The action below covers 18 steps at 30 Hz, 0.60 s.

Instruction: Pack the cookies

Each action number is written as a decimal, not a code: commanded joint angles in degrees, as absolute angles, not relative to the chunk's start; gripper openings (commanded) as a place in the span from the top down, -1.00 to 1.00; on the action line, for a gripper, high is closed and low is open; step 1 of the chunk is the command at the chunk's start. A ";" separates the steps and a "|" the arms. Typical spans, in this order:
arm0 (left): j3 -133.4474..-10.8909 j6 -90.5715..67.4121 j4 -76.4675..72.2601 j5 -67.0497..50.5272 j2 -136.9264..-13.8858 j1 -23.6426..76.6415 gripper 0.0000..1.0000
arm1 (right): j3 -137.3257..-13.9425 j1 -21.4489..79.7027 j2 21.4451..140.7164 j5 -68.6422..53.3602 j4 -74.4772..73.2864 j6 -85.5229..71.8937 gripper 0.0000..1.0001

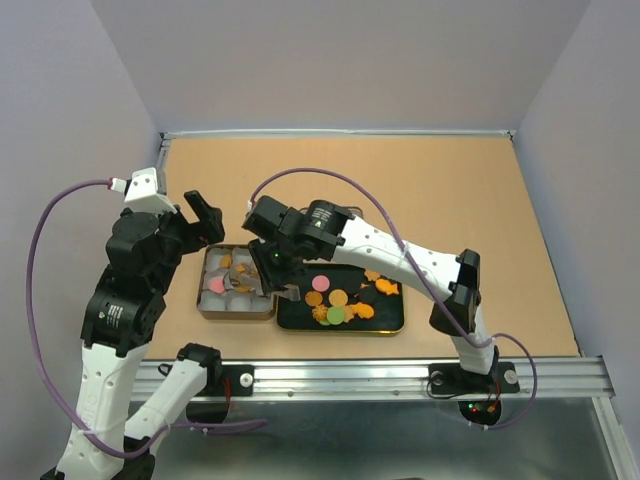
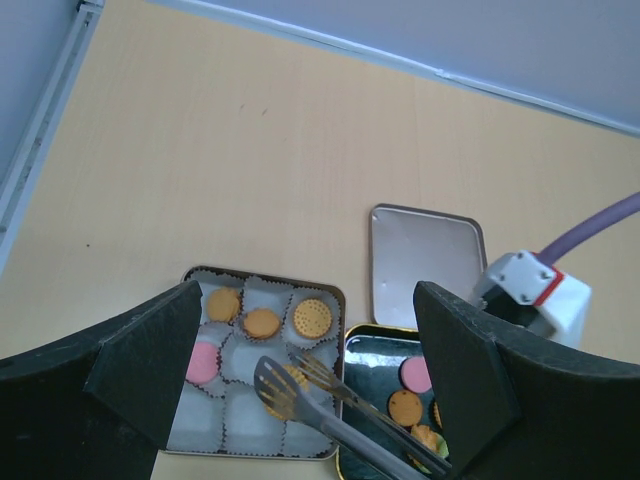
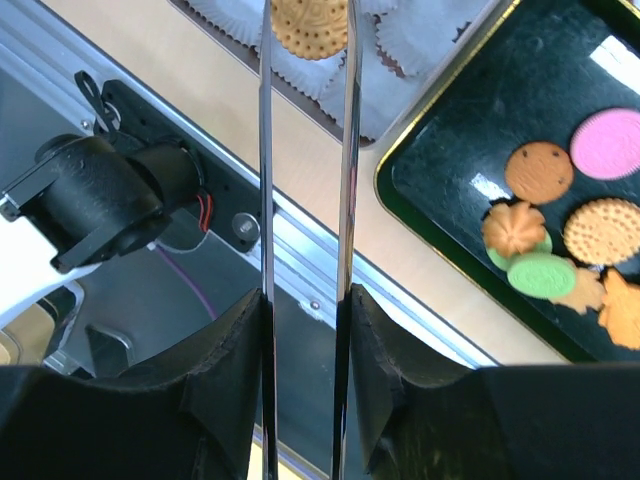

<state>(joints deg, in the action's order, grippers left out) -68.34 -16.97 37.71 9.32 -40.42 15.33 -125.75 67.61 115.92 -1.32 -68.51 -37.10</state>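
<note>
A silver tin [image 1: 207, 307] lined with white paper cups holds a few orange cookies [image 2: 262, 323] and a pink one [image 2: 201, 363]. Loose cookies [image 1: 338, 304] in orange, tan, pink and green lie on a black tray [image 1: 391, 322] to its right. My right gripper [image 1: 272, 268] is shut on metal tongs [image 3: 266, 180]. The tong tips straddle a tan round cookie [image 3: 309, 27] over a paper cup in the tin; it also shows in the left wrist view [image 2: 283, 385]. I cannot tell whether the cookie rests in the cup. My left gripper [image 1: 205, 222] is open and empty, above and left of the tin.
The tin's silver lid [image 2: 425, 250] lies flat on the table behind the black tray [image 2: 380, 352]. The metal rail [image 1: 560, 375] with the arm bases runs along the near edge. Grey walls enclose the table on three sides.
</note>
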 commanded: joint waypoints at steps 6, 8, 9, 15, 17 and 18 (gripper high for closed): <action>-70.84 -16.00 37.18 10.63 -40.43 15.64 -0.97 | -130.08 68.29 119.35 -5.01 -61.70 -34.01 0.31; -70.75 -16.00 37.18 10.72 -40.52 15.56 -0.97 | -130.25 68.29 119.88 -4.75 -61.52 -34.01 0.31; -70.84 -16.00 37.18 10.72 -40.52 15.64 -0.97 | -130.43 68.29 120.40 -4.31 -61.52 -34.01 0.31; -70.75 -16.08 36.91 10.81 -40.78 15.64 -0.97 | -130.25 68.29 121.90 -3.87 -61.61 -33.66 0.31; -70.75 -15.91 36.83 10.81 -40.87 15.56 -0.97 | -130.17 68.20 122.17 -3.08 -61.52 -33.49 0.31; -70.75 -16.00 36.74 10.90 -40.96 15.64 -0.97 | -130.17 68.20 122.25 -2.73 -61.61 -33.49 0.31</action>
